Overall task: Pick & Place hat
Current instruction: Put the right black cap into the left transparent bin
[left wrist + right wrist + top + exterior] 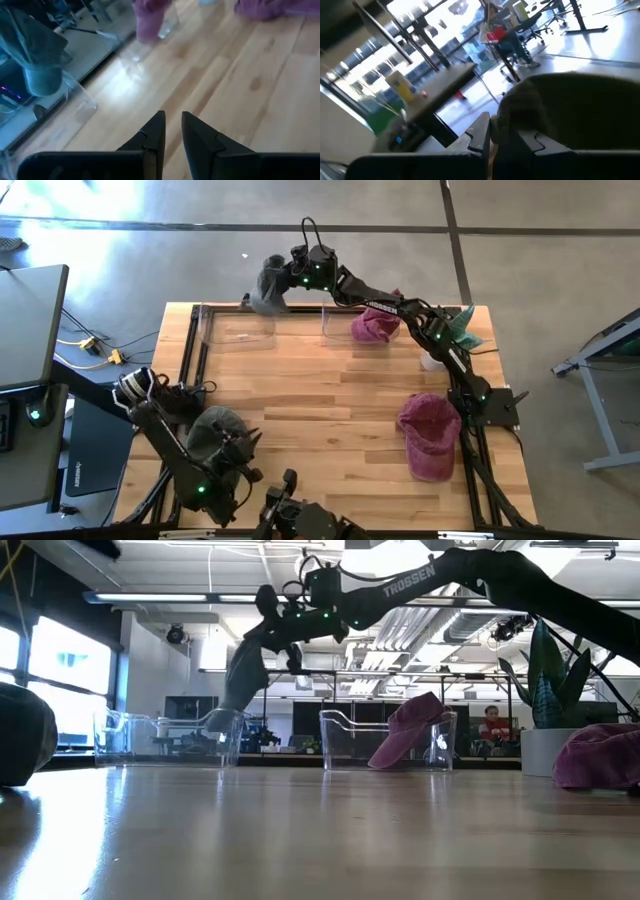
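Observation:
A grey-green hat hangs from my right gripper above the far right corner of the left clear bin. In the low view the hat droops to about the level of the bin's rim. A maroon hat leans in the right clear bin. Another maroon hat lies on the table near the right edge. A dark grey hat lies by the left arm. My left gripper hovers over bare wood beside the dark grey hat, open by a narrow gap. My right gripper is shut on the grey-green hat's upper end, pinched between the two fingers. The arm reaches level from the table's right. The hat hangs slack below the fingers, lifted clear of the table. Whether its lower end touches the bin cannot be told.
A potted plant stands at the far right corner beside the right arm. Bare wood lies between the bins and the near edge. A desk with cables is off the table's left side. A person in red sits far behind.

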